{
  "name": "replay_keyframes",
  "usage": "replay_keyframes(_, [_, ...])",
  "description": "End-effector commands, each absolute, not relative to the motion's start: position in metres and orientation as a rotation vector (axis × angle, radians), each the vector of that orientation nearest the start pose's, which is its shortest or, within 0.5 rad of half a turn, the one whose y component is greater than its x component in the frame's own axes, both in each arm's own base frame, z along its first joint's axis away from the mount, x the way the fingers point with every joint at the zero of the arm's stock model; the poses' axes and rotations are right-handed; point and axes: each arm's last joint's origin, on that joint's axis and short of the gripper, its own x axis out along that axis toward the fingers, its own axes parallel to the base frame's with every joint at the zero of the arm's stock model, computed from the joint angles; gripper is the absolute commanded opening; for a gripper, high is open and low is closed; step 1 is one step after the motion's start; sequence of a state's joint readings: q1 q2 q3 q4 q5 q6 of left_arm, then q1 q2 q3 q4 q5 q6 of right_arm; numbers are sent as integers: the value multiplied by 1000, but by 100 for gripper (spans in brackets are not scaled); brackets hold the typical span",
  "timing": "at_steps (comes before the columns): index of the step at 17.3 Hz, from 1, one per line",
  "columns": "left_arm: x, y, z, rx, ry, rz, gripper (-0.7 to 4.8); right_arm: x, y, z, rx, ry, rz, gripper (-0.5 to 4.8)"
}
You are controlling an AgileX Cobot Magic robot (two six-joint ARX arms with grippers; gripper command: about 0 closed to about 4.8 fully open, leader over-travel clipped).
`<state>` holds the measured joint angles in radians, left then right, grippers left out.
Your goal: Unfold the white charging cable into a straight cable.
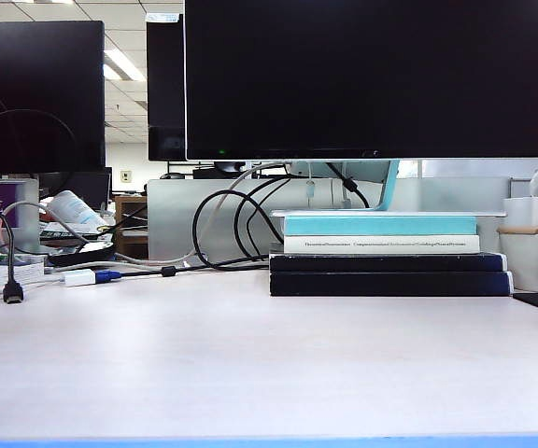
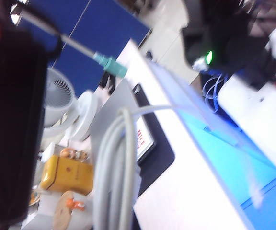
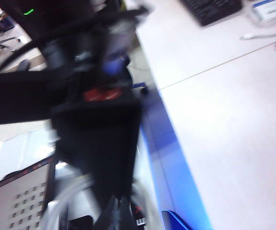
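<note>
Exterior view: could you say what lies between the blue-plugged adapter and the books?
Black cable loops and a ferrite bead, in that view; left gripper and right gripper, shut, are off-view.

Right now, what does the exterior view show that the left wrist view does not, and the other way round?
Only the exterior view: the monitor, the stack of books and the white adapter with a blue plug; no arm appears there. Only the left wrist view: a white fan, a yellow box and the dark left gripper, off the edge of the table. Both: the white table. The right arm, blurred, shows in both wrist views, by the table's blue edge.
</note>
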<state>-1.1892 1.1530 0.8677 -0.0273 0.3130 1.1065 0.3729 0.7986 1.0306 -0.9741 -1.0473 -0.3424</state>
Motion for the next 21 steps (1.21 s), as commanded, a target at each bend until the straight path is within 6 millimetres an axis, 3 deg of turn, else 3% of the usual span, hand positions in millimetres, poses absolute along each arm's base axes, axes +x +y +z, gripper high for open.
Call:
replay_keyframes(1, [86,-240,306,989,-570,-1547,-6,110,70,356,11,492,1451,-1])
replay_keyframes(3, [88,-240,305,1033,-522,-1473,-6,112,71,353,37,536,1448,11])
replay_keyframes(4, [90,-239,303,1074,-489,-1435,-6,109,70,352,55,555,1464,119])
replay_keyframes(5, [90,-238,301,1104,-465,-1429,-6,107,70,352,76,565,1491,160])
replay_keyframes(11, [91,-237,299,1144,-431,-1387,-6,92,64,349,120,651,1505,134])
replay_keyframes(19, [90,-241,311,1060,-589,-1395,-6,88,62,345,91,671,1510,102])
replay_keyframes(21, [90,-241,311,1052,-601,-1396,-6,88,62,345,84,664,1514,33])
